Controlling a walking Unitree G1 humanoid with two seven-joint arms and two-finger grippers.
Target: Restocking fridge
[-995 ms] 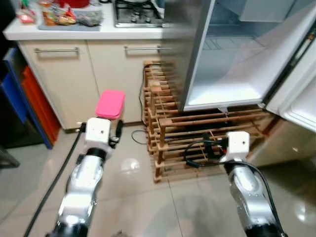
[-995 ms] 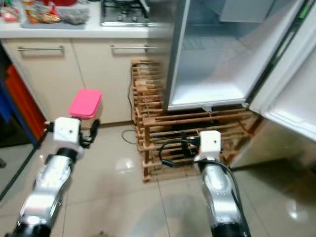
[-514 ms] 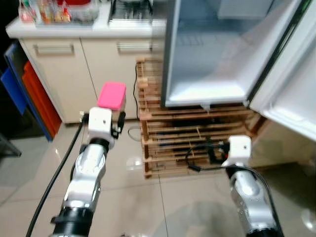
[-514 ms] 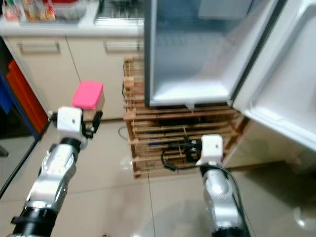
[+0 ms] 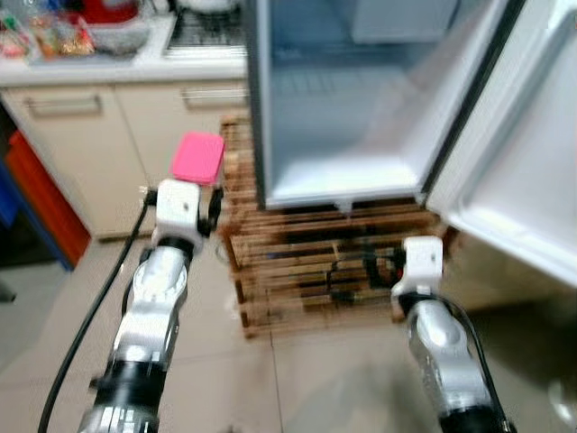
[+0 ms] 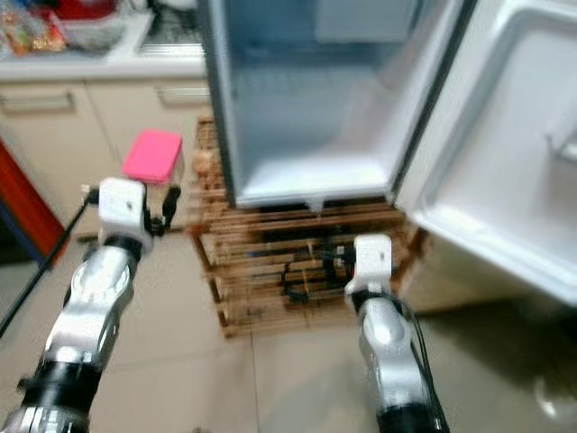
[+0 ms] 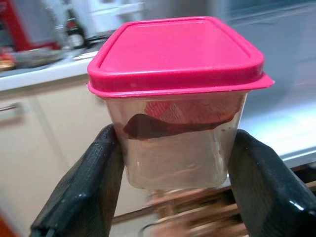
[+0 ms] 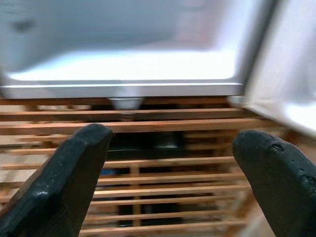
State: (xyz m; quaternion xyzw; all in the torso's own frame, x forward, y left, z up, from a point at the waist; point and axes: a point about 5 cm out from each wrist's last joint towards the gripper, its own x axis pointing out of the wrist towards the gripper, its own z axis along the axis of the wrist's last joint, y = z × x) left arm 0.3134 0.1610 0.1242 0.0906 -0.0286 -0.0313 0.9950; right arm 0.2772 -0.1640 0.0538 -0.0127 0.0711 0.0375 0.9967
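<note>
Left gripper (image 7: 175, 182) clamped on a tub (image 7: 177, 103), one black finger (image 7: 81, 187) on each side wall, tub upright. Clear tub, pink lid (image 7: 175, 52), some dark reddish food inside against the wall. In the head views the tub (image 5: 198, 158) sits at about 10 o'clock, held up off the floor in front of the cabinet (image 5: 99, 153), just left of the fridge (image 5: 343, 108).

Right gripper (image 8: 173, 163) spread wide, nothing between the fingers (image 8: 64, 182). It points at the wooden rack (image 8: 163, 163) under the fridge. In the head views the right arm (image 5: 433, 343) is at about 5 o'clock, low, near the rack (image 5: 306, 262).

Fridge door (image 6: 514, 153) swung wide to 2 o'clock, inner shelves white. Fridge interior at 12 o'clock, floor of the compartment bare white, a wire shelf further back, blurred. Fridge stands on the slatted rack; the right gripper's dark cable hangs in front of the rack.

Counter (image 5: 117, 63) at 11 o'clock with a stove (image 5: 203, 27) and blurred packets (image 5: 50, 36); cannot tell what they are. Cabinet has bar handles. Red and blue crates (image 5: 32, 198) at 9 o'clock beside the cabinet. Black cable (image 5: 90, 325) runs down along the left arm over the tile floor (image 5: 297, 388).
</note>
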